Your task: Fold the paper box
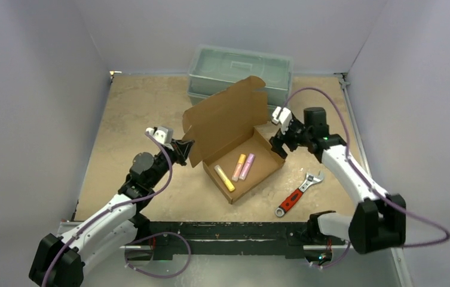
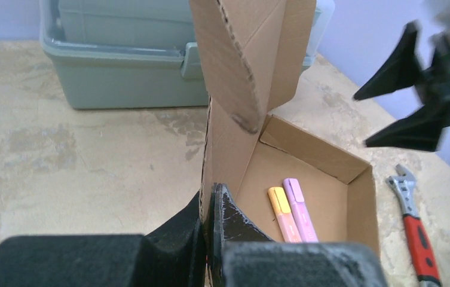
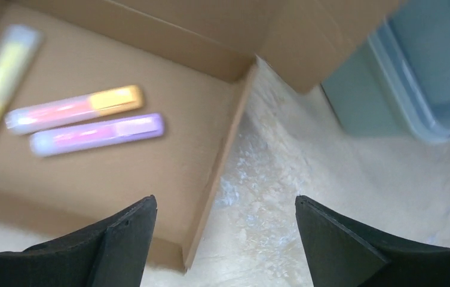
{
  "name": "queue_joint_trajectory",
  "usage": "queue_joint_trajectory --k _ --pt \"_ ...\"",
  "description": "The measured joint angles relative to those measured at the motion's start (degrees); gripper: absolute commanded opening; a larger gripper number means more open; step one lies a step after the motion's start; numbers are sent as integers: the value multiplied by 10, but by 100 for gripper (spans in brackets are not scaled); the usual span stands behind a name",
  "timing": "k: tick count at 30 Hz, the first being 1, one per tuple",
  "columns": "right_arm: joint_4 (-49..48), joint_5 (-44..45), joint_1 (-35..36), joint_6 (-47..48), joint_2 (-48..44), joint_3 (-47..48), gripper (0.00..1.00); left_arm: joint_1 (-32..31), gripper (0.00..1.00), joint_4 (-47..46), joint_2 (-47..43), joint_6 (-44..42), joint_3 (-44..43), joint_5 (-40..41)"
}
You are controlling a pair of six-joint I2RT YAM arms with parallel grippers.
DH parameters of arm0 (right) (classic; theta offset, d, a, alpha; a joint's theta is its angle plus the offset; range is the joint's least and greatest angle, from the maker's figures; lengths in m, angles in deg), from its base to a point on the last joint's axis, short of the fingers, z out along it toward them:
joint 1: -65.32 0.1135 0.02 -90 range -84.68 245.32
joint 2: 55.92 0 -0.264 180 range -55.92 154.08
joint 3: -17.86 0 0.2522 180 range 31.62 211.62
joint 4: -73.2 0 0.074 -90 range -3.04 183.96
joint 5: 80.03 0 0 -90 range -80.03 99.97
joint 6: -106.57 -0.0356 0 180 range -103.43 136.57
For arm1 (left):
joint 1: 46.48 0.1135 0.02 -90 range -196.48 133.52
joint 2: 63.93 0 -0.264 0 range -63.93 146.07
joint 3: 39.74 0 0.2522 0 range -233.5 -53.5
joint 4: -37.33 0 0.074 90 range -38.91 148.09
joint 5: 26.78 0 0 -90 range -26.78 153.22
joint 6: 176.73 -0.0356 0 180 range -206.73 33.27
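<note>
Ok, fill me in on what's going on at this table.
Two robot arms are folding a cardboard box. The left end effector is shut on the cardboard at the box's left side. The right end effector is open and holds nothing, hovering over the box's right wall. The lid stands up, not yet folded down, and three markers lie inside. A wrench lies nearby, and a toolbox sits behind.

markers: blurred in right wrist view, yellow one cut by frame edge | toolbox: near side hidden behind box lid | wrench: near end cut off
</note>
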Motion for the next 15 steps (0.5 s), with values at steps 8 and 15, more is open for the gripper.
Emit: queue_joint_trajectory --k 8,15 --pt "183 -265 -21 320 -107 -34 89 0 0 -12 56 -100 -42 -64" --pt "179 -292 -26 289 -89 -50 68 0 0 -7 61 -143 -45 -98"
